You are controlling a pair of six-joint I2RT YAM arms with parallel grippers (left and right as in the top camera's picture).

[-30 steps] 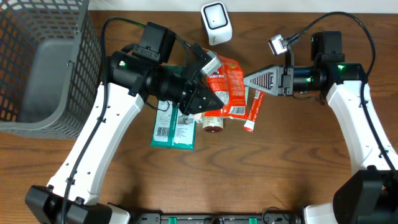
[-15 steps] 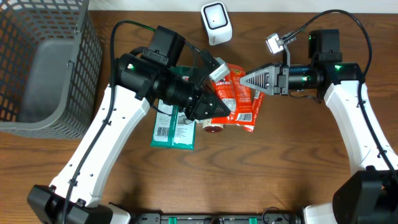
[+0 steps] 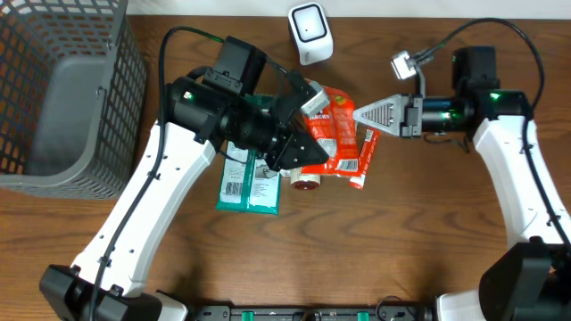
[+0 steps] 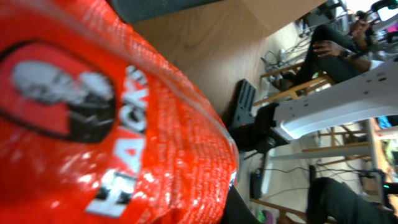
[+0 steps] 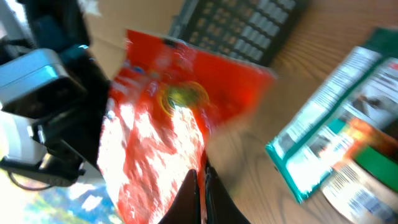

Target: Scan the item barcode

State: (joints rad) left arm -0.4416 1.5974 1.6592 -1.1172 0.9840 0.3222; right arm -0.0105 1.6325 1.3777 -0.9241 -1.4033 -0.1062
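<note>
A red snack bag hangs above the table's middle, with my left gripper shut on its left side. It fills the left wrist view as a red bag with white lettering. My right gripper comes in from the right. Its jaws are shut beside the bag's right edge. The white barcode scanner stands at the table's back edge, just beyond the bag. A barcode on the bag shows.
A teal packet with white labels lies under my left arm. A round jar and a red-and-white tube lie below the bag. A grey wire basket stands at the far left.
My right gripper's jaws have closed beside the bag's right edge. Earlier my left arm held the bag nearly still.
</note>
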